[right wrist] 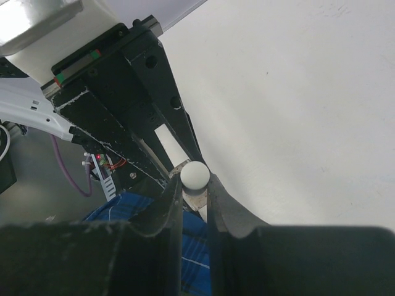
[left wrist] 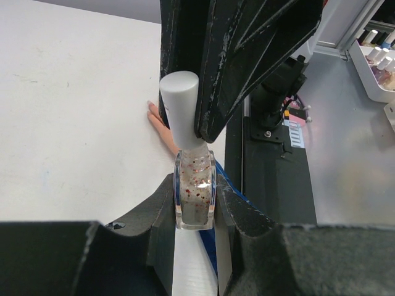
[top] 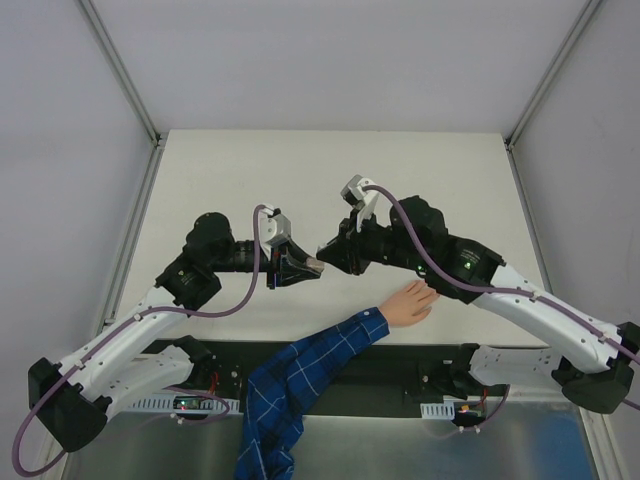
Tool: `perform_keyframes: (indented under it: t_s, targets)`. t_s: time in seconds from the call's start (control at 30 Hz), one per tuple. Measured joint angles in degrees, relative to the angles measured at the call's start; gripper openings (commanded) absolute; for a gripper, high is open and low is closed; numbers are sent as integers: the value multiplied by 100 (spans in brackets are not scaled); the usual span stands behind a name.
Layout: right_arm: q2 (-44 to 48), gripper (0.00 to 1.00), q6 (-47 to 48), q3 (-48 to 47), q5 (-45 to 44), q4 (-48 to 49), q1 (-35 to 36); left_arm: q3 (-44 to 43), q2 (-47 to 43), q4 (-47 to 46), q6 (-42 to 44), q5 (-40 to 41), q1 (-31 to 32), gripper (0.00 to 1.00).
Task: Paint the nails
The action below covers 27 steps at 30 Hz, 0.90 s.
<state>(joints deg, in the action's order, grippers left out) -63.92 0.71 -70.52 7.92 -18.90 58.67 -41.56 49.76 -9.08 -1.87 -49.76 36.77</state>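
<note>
A clear polish bottle (left wrist: 195, 197) with red glitter specks is clamped between my left gripper's (left wrist: 195, 185) fingers. Its white cap (left wrist: 179, 105) points at the right gripper, whose black fingers (left wrist: 222, 74) close on it. In the right wrist view the cap's round end (right wrist: 195, 174) sits between my right gripper's (right wrist: 195, 180) fingers. From above, the left gripper (top: 300, 268) and right gripper (top: 325, 252) meet over the table's middle. The pale hand (top: 410, 303) with the blue plaid sleeve (top: 310, 370) lies flat just right of them. Its nails are too small to make out.
A tray of polish bottles (left wrist: 379, 55) stands off the table beyond the arm bases. A black base strip (top: 400, 365) runs along the near table edge under the sleeve. Metal frame posts (top: 125, 80) rise at the back corners.
</note>
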Motion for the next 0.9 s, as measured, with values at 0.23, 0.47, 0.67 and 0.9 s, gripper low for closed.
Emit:
perform_keyframes:
  t_s: [0.23, 0.47, 0.67, 0.9]
  targets:
    - [160, 0, 0, 31, -26, 96, -42, -11, 55, 2, -4, -111, 0, 0]
    - [179, 0, -2, 74, -42, 195, -46, -13, 92, 2, -15, -136, 0, 0]
    - [179, 0, -11, 74, -39, 205, -46, -28, 94, 4, -22, -151, 0, 0]
    - [181, 0, -20, 74, -35, 208, -46, -33, 144, 2, -26, -184, 0, 0]
